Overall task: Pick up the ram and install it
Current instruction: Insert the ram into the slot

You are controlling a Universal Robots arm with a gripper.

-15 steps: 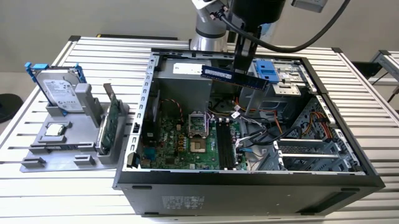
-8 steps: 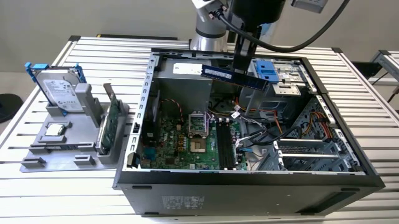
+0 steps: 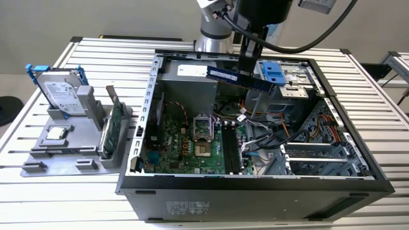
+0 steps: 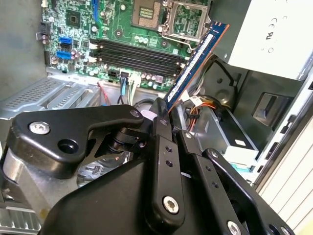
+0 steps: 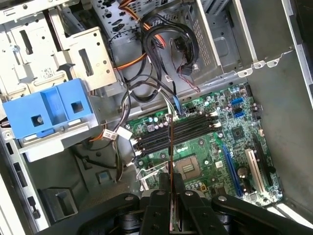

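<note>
- The slatted surface (image 3: 57, 211) carries an open computer case (image 3: 255, 196). On the exterior view's left, beside the case, a grey tray (image 3: 38, 158) holds a hard drive (image 3: 61, 93) and an upright green card (image 3: 112, 134).
- The motherboard (image 3: 185, 148) lies flat on the case floor, with cables bunched just beside it.
- The tool (image 3: 246, 67) hangs above the case opening, clenched on the ram (image 3: 223, 75). In both wrist views the fingers (image 4: 161, 127) pinch the stick.
- The ram is in the air, well clear of the board, slightly tilted and up near the case's top rim. In the second wrist view it (image 4: 195, 58) juts out from the tool toward the board.
- The memory slots (image 3: 231, 148) sit side by side on the board and look unoccupied (image 5: 181, 129).
- Judged from this, the pickup is done and the carry to the slots is in hand. Nothing is seated yet.
- Installing calls for the stick's long edge to run along one slot. In the exterior view it seems to lie crosswise to them, so it likely needs turning, levelling and a straight, square press. The cables nearby could snag.
</note>
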